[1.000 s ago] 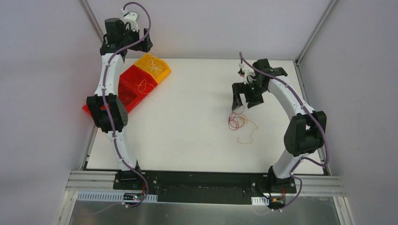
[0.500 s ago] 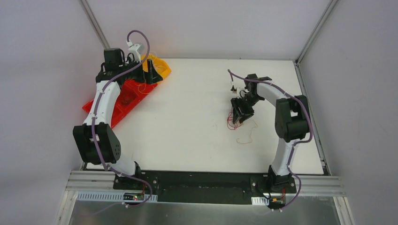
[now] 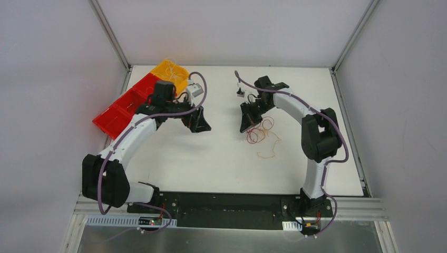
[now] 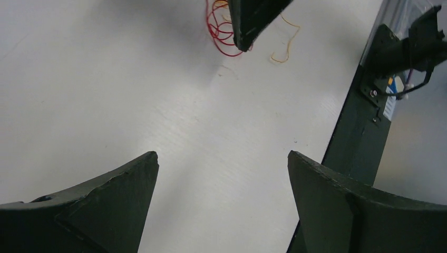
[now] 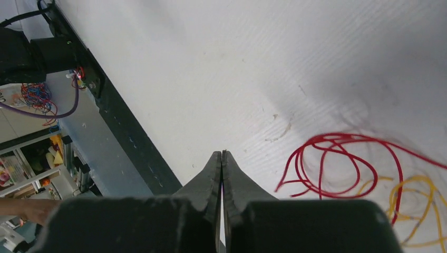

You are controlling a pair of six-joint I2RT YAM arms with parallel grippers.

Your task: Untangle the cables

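Observation:
The cables lie loose on the white table: a red cable [image 3: 259, 132] in overlapping loops and a thin orange one [image 3: 268, 153] just nearer the front. My right gripper [image 3: 245, 128] is at the left edge of the red loops, shut. In the right wrist view its jaws [image 5: 222, 154] are pressed together with no strand visible between them, and the red cable [image 5: 337, 163] and yellow cable [image 5: 416, 205] lie to their right. My left gripper [image 3: 197, 125] hangs open over bare table left of the cables. The left wrist view shows the red cable [image 4: 221, 31] far ahead of my left gripper [image 4: 221, 163].
Red bins [image 3: 118, 110] and a yellow bin [image 3: 168, 71] holding thin wires stand in a row at the back left corner. The black base rail [image 3: 226, 203] runs along the near edge. Metal frame posts stand at the back corners.
My left arm swung from over the bins out to the table's middle. My right gripper went from open to shut and shifted left; the red loops moved with it.

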